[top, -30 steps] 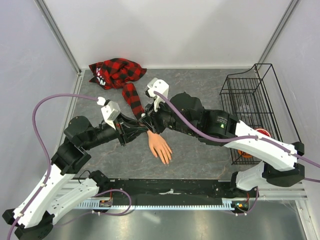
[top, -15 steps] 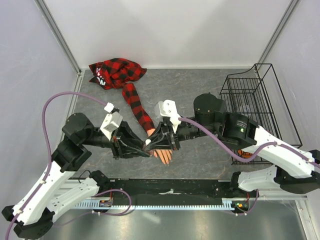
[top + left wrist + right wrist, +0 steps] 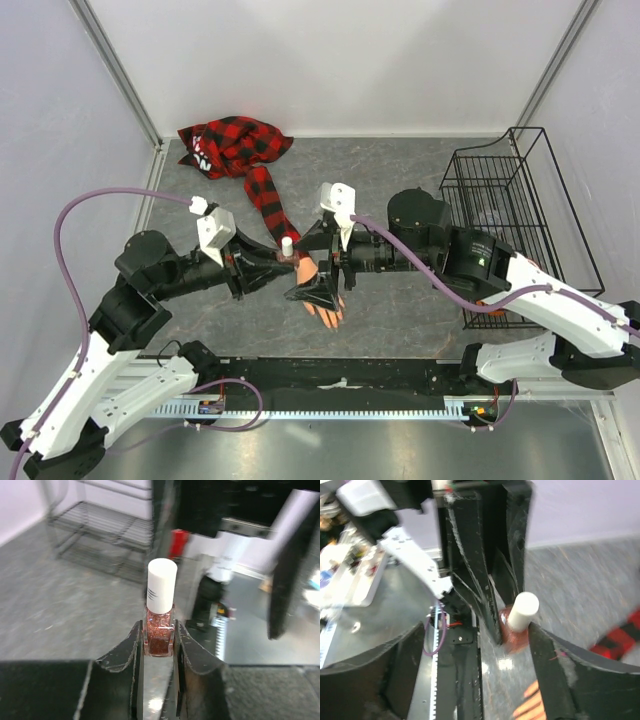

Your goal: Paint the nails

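A small bottle of reddish glitter polish with a white cap [image 3: 160, 626] stands upright between the fingers of my left gripper [image 3: 159, 641], which is shut on it; the top view shows the bottle [image 3: 287, 247] above the plaid sleeve's [image 3: 266, 203] wrist end. My right gripper [image 3: 312, 266] faces it with jaws spread wide, one finger [image 3: 570, 672] right beside the cap [image 3: 524, 610]. The peach mannequin hand [image 3: 327, 306] lies palm down below both grippers, and its fingertips [image 3: 530, 706] show between the right jaws. The nails are too small to make out.
A black wire basket [image 3: 510, 215] stands at the right, with a red object [image 3: 521, 268] by its near end. The bunched plaid shirt [image 3: 232, 143] lies at the back left. The arms' mounting rail [image 3: 340, 385] runs along the near edge.
My right gripper's jaws went from nearly shut to wide open. My left gripper drew the bottle back and up from beside the mannequin's fingers to over the wrist.
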